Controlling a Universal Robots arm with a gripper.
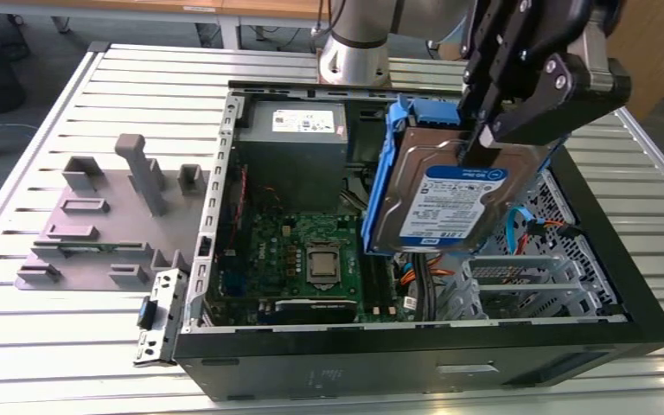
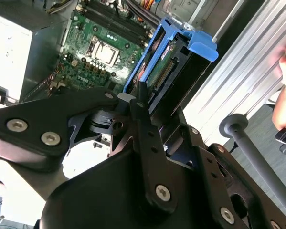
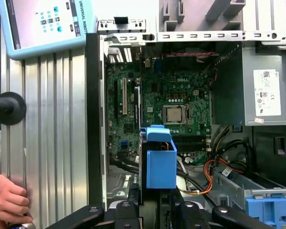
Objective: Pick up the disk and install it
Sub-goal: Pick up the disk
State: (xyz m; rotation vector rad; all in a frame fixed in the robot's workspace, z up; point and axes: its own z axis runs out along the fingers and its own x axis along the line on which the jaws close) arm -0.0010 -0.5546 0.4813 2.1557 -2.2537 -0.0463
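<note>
Holding disk [image 1: 453, 203], motherboard [image 1: 309, 251] beneath, cables [image 1: 411, 275] near

**Surroundings, non-task items**

Open black computer case [image 1: 344, 367] lies on the slatted metal surface [image 1: 79, 363], under the tool [image 1: 476, 149]. Bare metal drive cage [image 1: 528, 281] sits directly below the tool. Green motherboard [image 1: 309, 251] and grey power supply [image 1: 291, 143] lie toward the exterior view's left of it. Grey moulded fixture [image 1: 101, 216] stands outside the case, well apart from the tool.

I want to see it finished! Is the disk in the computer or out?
Out. The gripper holds the disk tilted on edge above the open computer case, not seated in it.
</note>
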